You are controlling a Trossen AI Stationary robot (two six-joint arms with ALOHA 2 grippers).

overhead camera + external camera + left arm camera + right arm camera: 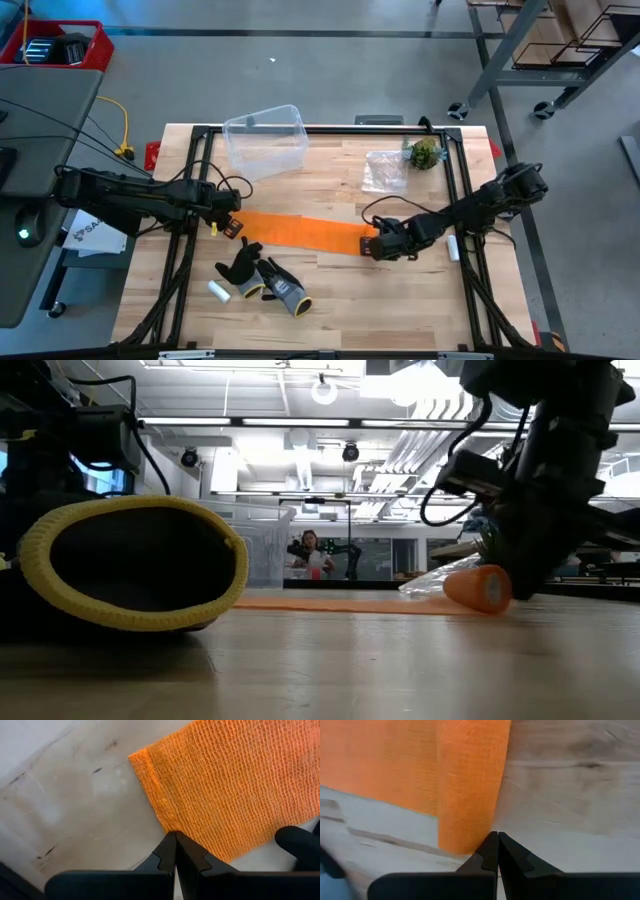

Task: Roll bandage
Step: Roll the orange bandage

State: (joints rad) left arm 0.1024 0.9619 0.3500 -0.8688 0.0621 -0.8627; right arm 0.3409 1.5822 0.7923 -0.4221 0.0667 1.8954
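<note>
Two hands, bandage (300, 232) flat btwn; both shut

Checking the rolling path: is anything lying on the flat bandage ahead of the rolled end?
Nothing visible does. The bandage lies bare from its roll at the right gripper to the left gripper; the gloves lie beside it.

Left gripper (237, 227) and right gripper (368, 246) are low over the table (both closed), arms reaching inward.

Bandage (235, 785): orange open-weave cloth, matt; table (400, 300): pale smooth wood.
</note>
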